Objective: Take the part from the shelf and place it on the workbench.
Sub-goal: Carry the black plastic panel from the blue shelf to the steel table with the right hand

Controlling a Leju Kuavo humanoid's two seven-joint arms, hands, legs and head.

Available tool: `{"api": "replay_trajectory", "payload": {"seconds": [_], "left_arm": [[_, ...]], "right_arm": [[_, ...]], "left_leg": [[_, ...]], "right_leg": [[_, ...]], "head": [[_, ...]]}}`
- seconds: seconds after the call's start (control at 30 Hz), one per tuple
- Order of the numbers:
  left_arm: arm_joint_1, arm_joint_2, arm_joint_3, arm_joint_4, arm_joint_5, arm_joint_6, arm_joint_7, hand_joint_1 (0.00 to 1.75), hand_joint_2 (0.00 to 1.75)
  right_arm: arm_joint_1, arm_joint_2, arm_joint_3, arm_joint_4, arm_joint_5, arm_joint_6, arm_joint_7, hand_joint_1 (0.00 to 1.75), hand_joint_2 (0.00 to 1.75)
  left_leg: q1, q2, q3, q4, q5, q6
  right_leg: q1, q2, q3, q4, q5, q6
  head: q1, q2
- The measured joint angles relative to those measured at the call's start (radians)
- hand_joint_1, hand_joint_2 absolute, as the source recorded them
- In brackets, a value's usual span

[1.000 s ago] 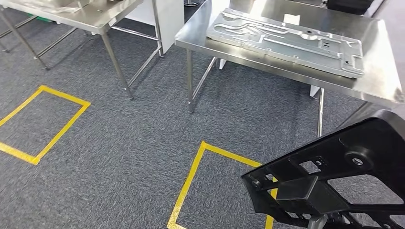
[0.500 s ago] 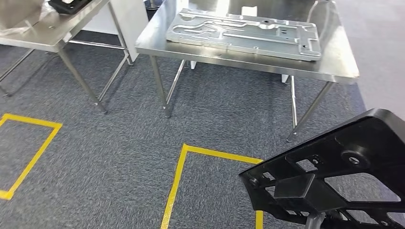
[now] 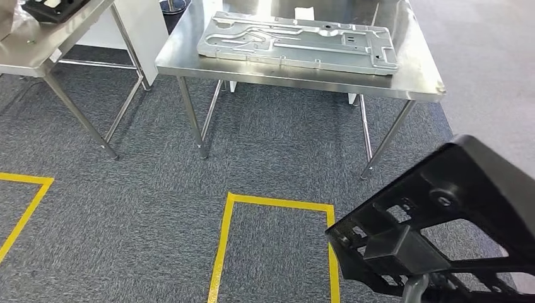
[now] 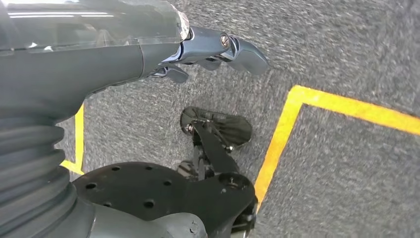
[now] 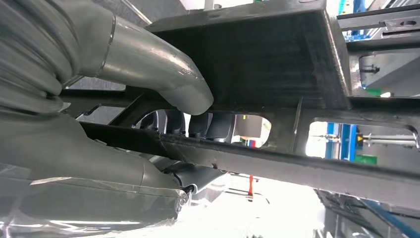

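With right hand (image 5: 148, 99) fingers clamped on the black part (image 3: 441, 221), carry it level toward the upper-centre surface (image 3: 416, 79).

You are looking at a factory or workshop floor. A stainless steel worktop (image 3: 424, 81) on thin metal legs is carrying a large stamped metal panel (image 3: 296, 41), and a second steel worktop (image 3: 38, 50) is standing just beside it. Yellow tape boxes (image 3: 275, 203) are marking standing spots on the grey carpet floor (image 3: 145, 189). Behind the held part, the right wrist view is showing blue metal racking (image 5: 346, 139)
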Motion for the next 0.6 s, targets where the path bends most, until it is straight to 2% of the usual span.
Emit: {"api": "replay_trajectory", "payload": {"seconds": [0.03, 0.07, 0.1, 0.17, 0.2, 0.27, 0.3, 0.37, 0.4, 0.43, 0.47, 0.5, 0.53, 0.57, 0.6], "left_arm": [[-0.001, 0.000, 0.000, 0.000, -0.001, 0.000, -0.001, 0.00, 1.75], [-0.001, 0.000, 0.000, 0.000, -0.001, 0.000, -0.001, 0.00, 1.75], [-0.002, 0.000, 0.000, 0.000, -0.002, 0.000, -0.001, 0.00, 1.75], [-0.004, 0.000, 0.000, 0.000, -0.002, 0.000, -0.001, 0.00, 1.75], [-0.005, 0.001, 0.000, 0.000, -0.002, 0.001, -0.001, 0.00, 1.75], [-0.007, 0.001, 0.001, 0.000, -0.002, 0.002, 0.000, 0.00, 1.75], [-0.007, 0.002, 0.001, 0.000, -0.003, 0.002, 0.001, 0.00, 1.75], [-0.005, 0.003, 0.003, 0.000, -0.006, 0.002, 0.003, 0.00, 1.75], [-0.003, 0.003, 0.004, 0.000, -0.007, 0.002, 0.004, 0.00, 1.75], [0.000, 0.003, 0.004, 0.000, -0.008, 0.002, 0.005, 0.00, 1.75], [0.003, 0.003, 0.005, 0.000, -0.008, 0.002, 0.006, 0.00, 1.75], [0.006, 0.004, 0.005, 0.000, -0.009, 0.002, 0.006, 0.00, 1.75], [0.009, 0.005, 0.006, 0.000, -0.009, 0.002, 0.006, 0.00, 1.75], [0.011, 0.007, 0.006, 0.000, -0.009, 0.002, 0.006, 0.00, 1.75], [0.012, 0.008, 0.007, 0.000, -0.009, 0.002, 0.006, 0.00, 1.75]], "right_arm": [[-0.001, 0.000, 0.006, -0.002, 0.009, -0.002, -0.001, 1.75, 1.75], [-0.003, 0.000, 0.013, -0.003, 0.017, -0.004, -0.001, 1.75, 1.75], [-0.006, 0.000, 0.021, -0.005, 0.024, -0.007, -0.001, 1.75, 1.75], [-0.009, 0.000, 0.035, -0.006, 0.034, -0.017, -0.001, 1.75, 1.75], [-0.009, 0.000, 0.041, -0.007, 0.037, -0.022, 0.000, 1.75, 1.75], [-0.011, -0.001, 0.053, -0.008, 0.042, -0.034, 0.002, 1.75, 1.75], [-0.014, -0.001, 0.061, -0.008, 0.046, -0.043, 0.004, 1.75, 1.75], [-0.019, -0.002, 0.073, -0.008, 0.054, -0.066, 0.010, 1.75, 1.75], [-0.021, -0.003, 0.078, -0.008, 0.059, -0.076, 0.013, 1.75, 1.75], [-0.021, -0.004, 0.082, -0.008, 0.063, -0.083, 0.015, 1.75, 1.75], [-0.022, -0.004, 0.086, -0.008, 0.065, -0.087, 0.016, 1.75, 1.75], [-0.022, -0.005, 0.089, -0.008, 0.066, -0.089, 0.016, 1.75, 1.75], [-0.023, -0.005, 0.093, -0.008, 0.067, -0.091, 0.016, 1.75, 1.75], [-0.024, -0.005, 0.095, -0.008, 0.068, -0.092, 0.017, 1.75, 1.75], [-0.025, -0.006, 0.097, -0.008, 0.071, -0.098, 0.021, 1.75, 1.75]], "left_leg": [[-0.001, 0.003, 0.007, 0.000, -0.006, -0.004], [-0.002, 0.005, 0.013, 0.000, -0.014, -0.010], [-0.003, 0.006, 0.018, 0.000, -0.020, -0.016], [-0.004, 0.009, 0.027, -0.006, -0.030, -0.029], [-0.003, 0.011, 0.034, -0.008, -0.034, -0.035], [-0.002, 0.012, 0.030, 0.030, -0.047, -0.044], [-0.002, 0.012, 0.004, 0.082, -0.062, -0.048], [-0.002, 0.011, -0.093, 0.227, -0.100, -0.051], [-0.002, 0.011, -0.143, 0.285, -0.103, -0.052], [-0.002, 0.011, -0.178, 0.306, -0.082, -0.052], [-0.002, 0.011, -0.195, 0.286, -0.038, -0.050], [-0.003, 0.010, -0.195, 0.230, 0.026, -0.046], [-0.006, 0.009, -0.188, 0.175, 0.076, -0.040], [-0.010, 0.008, -0.175, 0.132, 0.106, -0.034], [-0.015, 0.008, -0.162, 0.102, 0.111, -0.028]], "right_leg": [[0.000, -0.004, 0.037, -0.070, 0.029, -0.002], [0.002, -0.007, 0.067, -0.126, 0.044, -0.007], [0.005, -0.009, 0.086, -0.162, 0.045, -0.012], [0.011, -0.008, 0.095, -0.177, 0.029, -0.026], [0.009, -0.006, 0.102, -0.181, 0.027, -0.033], [0.004, -0.004, 0.130, -0.195, 0.020, -0.045], [0.002, -0.004, 0.146, -0.202, 0.015, -0.052], [0.005, -0.005, 0.173, -0.205, -0.007, -0.060], [0.006, -0.003, 0.188, -0.205, -0.020, -0.061], [0.006, 0.000, 0.205, -0.205, -0.035, -0.061], [0.007, 0.003, 0.226, -0.206, -0.052, -0.060], [0.007, 0.006, 0.249, -0.207, -0.069, -0.058], [0.006, 0.009, 0.271, -0.210, -0.087, -0.055], [0.006, 0.012, 0.288, -0.213, -0.102, -0.049], [0.006, 0.013, 0.301, -0.217, -0.114, -0.042]], "head": [[0.000, 0.000], [0.000, 0.000], [-0.001, 0.000], [-0.001, 0.000], [-0.002, 0.000], [-0.007, 0.000], [-0.011, 0.000], [-0.015, 0.000], [-0.015, 0.000], [-0.015, 0.000], [-0.015, 0.000], [-0.015, 0.000], [-0.014, 0.000], [-0.013, 0.000], [-0.013, 0.000]]}}
